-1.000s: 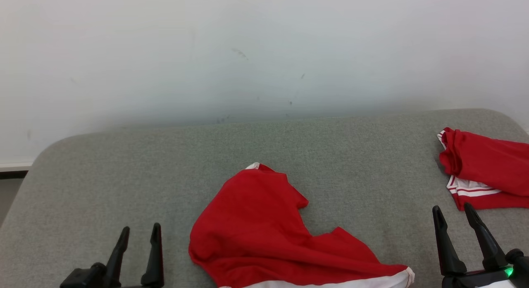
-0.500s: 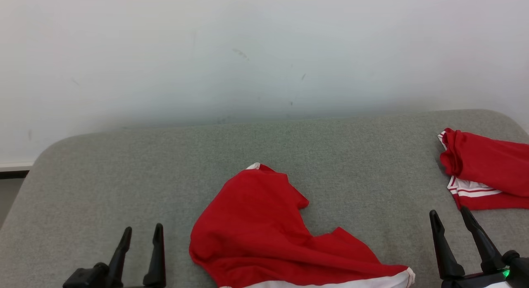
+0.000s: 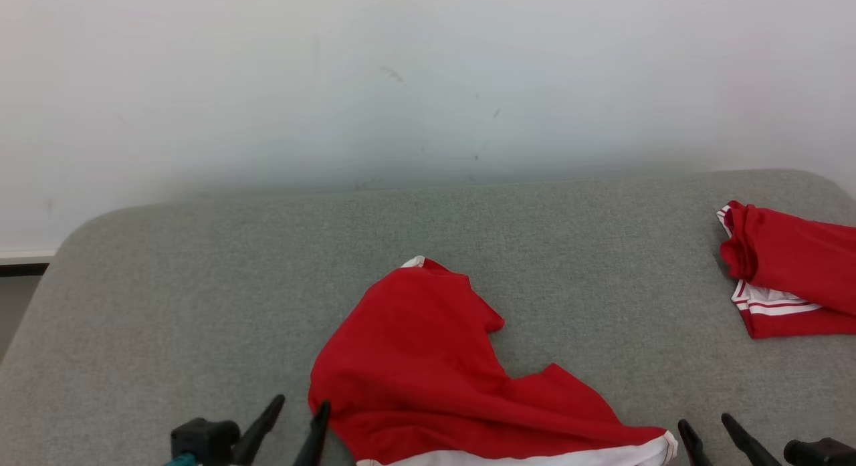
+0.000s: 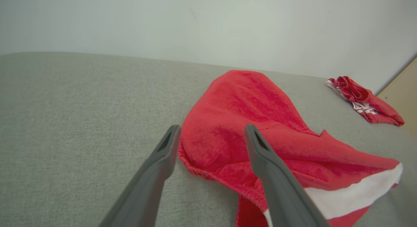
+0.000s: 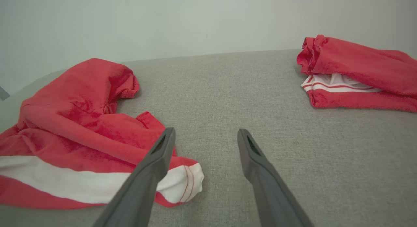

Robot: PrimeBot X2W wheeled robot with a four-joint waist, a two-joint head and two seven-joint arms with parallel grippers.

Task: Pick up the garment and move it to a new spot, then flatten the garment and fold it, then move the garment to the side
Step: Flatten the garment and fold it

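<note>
The crumpled red garment with a white band (image 3: 414, 359) was soft, matt, faintly fuzzy cloth. The grey padded surface (image 3: 200, 285) wore a coarse, matt woven cover. At three o'clock, the folded red-and-white garment (image 3: 796, 265) looked the same cloth.

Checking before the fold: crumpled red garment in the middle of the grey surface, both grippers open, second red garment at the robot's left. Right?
Not quite: the second red garment lies at the robot's right, as the head view shows. The crumpled red garment is in the middle of the grey surface, and the left gripper and right gripper are both open.
</note>
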